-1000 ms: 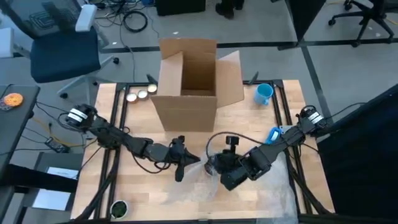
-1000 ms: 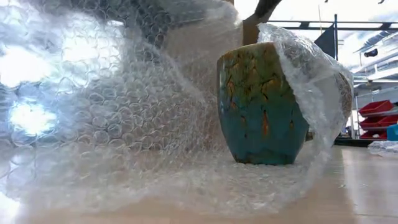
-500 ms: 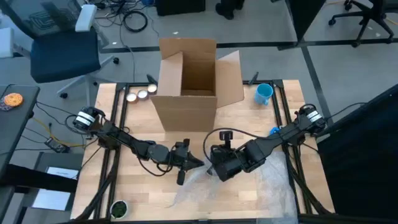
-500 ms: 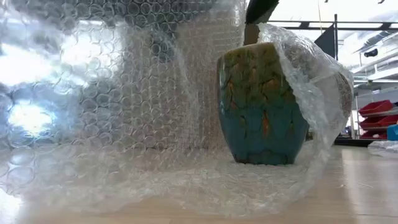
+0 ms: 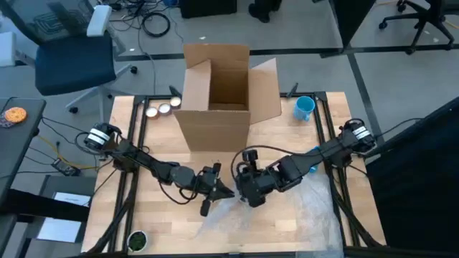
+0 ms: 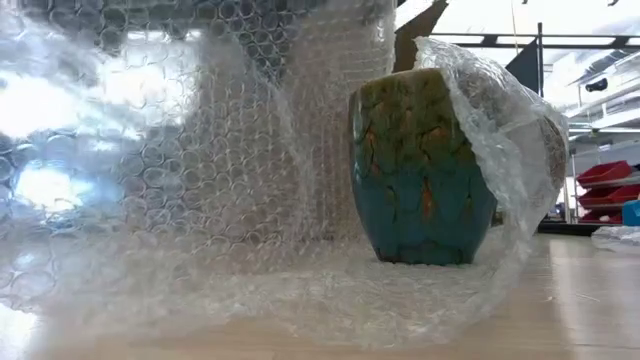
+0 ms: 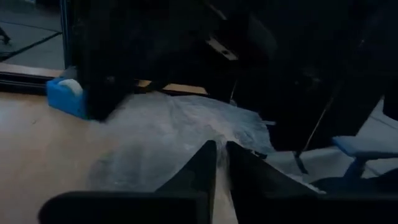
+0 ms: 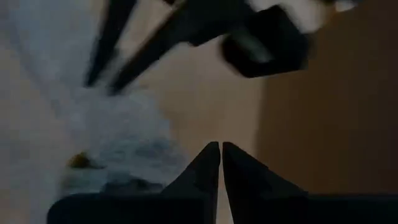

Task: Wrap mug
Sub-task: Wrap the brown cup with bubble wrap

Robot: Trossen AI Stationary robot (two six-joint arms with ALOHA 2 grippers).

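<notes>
A teal mug (image 6: 420,170) with a yellow-green top and orange cracks stands upright on the table, on a sheet of bubble wrap (image 6: 180,200). The wrap curls around its right side and rises in a tall wall to its left. Seen from above, the rest of the sheet (image 5: 294,218) lies toward the near right. My right gripper (image 5: 244,195) is shut just above the mug and hides it in the high view. My left gripper (image 5: 228,190) is shut close beside it on the left, its tips (image 7: 221,155) at the wrap's edge. My right gripper (image 8: 221,155) is shut with nothing in it above the mug. A part of the sheet (image 6: 300,120) stands up from the table beside the mug. My left gripper is at the wrap; I cannot tell whether it touches.
An open cardboard box (image 5: 219,93) stands at the far middle, just behind both grippers. A small blue cup (image 5: 304,107) is at the far right and three small round things (image 5: 161,109) at the far left. A blue tape dispenser (image 7: 65,96) sits by the right arm.
My right gripper has gone toward the table's left edge and a little toward the far edge, over the mug. The wall of wrap left of the mug has been drawn up straighter and closer to it. The mug has stayed in place.
</notes>
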